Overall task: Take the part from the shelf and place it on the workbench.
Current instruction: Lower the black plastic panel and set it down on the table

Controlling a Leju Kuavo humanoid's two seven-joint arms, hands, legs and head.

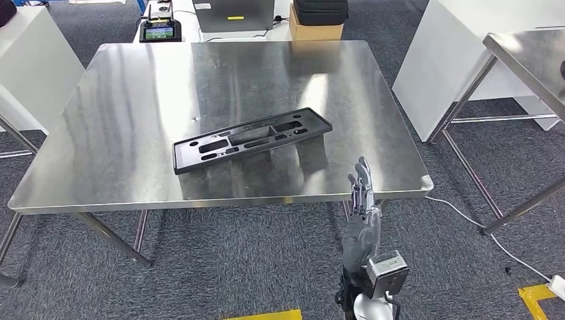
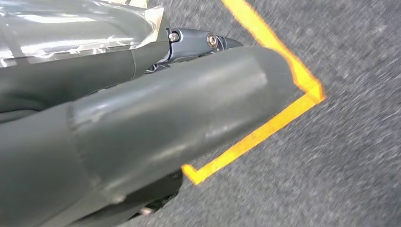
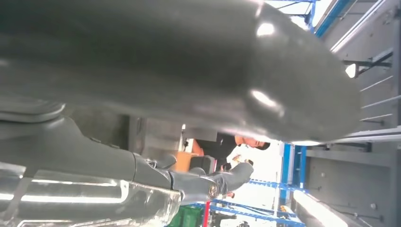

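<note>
Head view: black part (image 1: 252, 139) flat on table (image 1: 133, 100). Right hand (image 1: 362, 213) at near edge, fingers straight, apart, empty, part well clear. Left wrist view: left hand (image 2: 142, 118) over floor, fingers' state unclear.

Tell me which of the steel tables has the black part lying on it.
The big steel workbench straight ahead carries the black part; the other steel table, off to the right, shows no part on its visible corner.

Beyond the workbench's (image 1: 133, 100) far edge stand a cardboard box (image 1: 314, 30) with a black case (image 1: 320, 10) on top, a grey laptop (image 1: 233, 15) and a small screen device (image 1: 160, 31). Right of it stands a second steel table (image 1: 526, 60). Orange tape (image 2: 265, 127) marks the grey carpet (image 1: 253, 253).
</note>
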